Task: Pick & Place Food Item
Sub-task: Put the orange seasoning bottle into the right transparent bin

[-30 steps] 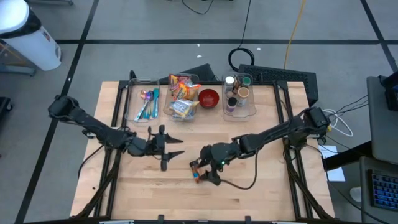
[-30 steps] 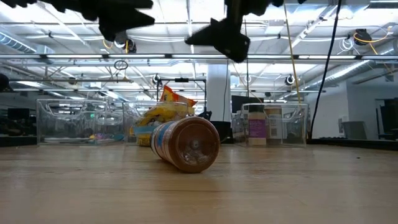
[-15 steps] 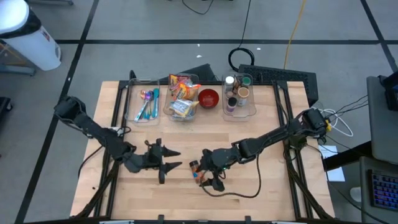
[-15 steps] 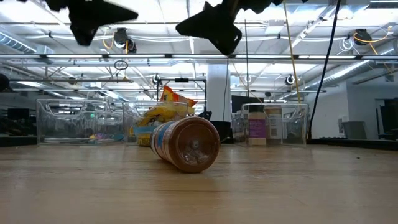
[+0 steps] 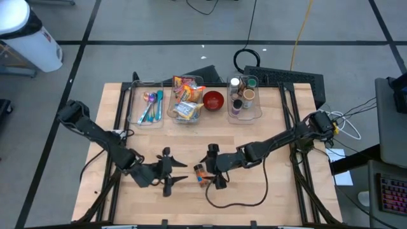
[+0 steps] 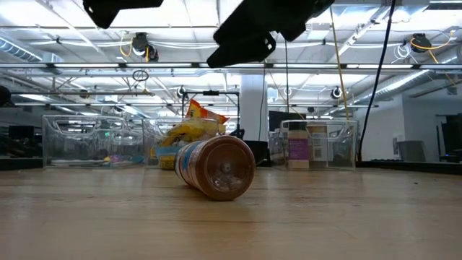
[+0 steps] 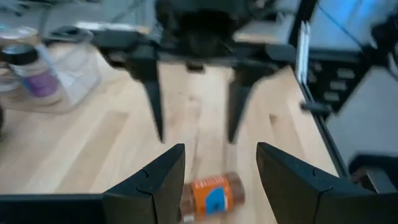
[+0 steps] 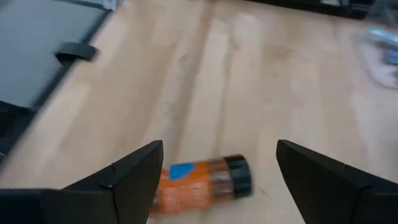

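The right end effector (image 5: 212, 166), fingers spread wide and holding nothing, hangs right above the jar (image 5: 201, 172) lying on its side on the counter (image 5: 267, 197), nearer than the open left end effector (image 5: 167, 172)

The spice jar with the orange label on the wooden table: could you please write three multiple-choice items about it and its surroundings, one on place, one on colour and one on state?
1. Where is the cylindrical spice jar with the orange label?
A. in a bin
B. on the wooden table, between the two end effectors
C. in the bowl

2. What colour is the small round bowl?
A. red
B. green
C. white

3. How does the jar stand?
A. upright
B. held aloft
C. on its side

Answers: 1 B, the high view shows it between the left end effector and the right end effector. 2 A, red from above. 3 C, the low view shows it lying flat.
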Controlling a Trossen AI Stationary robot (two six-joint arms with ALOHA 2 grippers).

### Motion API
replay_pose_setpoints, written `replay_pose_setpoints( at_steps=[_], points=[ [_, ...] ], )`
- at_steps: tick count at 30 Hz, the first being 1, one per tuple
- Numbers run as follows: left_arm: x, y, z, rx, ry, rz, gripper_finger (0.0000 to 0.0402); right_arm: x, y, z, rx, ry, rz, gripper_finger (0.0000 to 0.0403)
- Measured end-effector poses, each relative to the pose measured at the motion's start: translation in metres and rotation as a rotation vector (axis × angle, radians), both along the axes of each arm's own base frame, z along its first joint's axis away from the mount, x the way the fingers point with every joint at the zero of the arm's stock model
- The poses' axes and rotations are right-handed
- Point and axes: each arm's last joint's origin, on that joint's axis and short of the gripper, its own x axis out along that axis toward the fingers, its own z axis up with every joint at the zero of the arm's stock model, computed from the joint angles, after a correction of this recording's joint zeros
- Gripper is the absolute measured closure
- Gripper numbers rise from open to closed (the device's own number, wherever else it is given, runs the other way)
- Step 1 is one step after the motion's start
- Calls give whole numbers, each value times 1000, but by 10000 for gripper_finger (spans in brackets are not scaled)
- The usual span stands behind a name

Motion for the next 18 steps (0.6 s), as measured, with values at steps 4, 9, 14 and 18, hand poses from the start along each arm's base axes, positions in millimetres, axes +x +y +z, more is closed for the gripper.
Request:
replay_pose_setpoints(
  at_steps=[4, 9, 14, 18],
  points=[
    [-2, 2, -7, 44, 101, -59, 195, -2, 3, 0, -52, -8, -16, 94],
    [-5, 11, -16, 118, 212, -39, 195, 1, -1, 14, -81, 51, -122, 94],
    [-7, 27, -20, 211, 302, -20, 195, 8, -8, 42, -130, 40, -213, 94],
    [-12, 44, -18, 282, 379, 3, 195, 13, -12, 63, -96, 22, -245, 94]
  ],
)
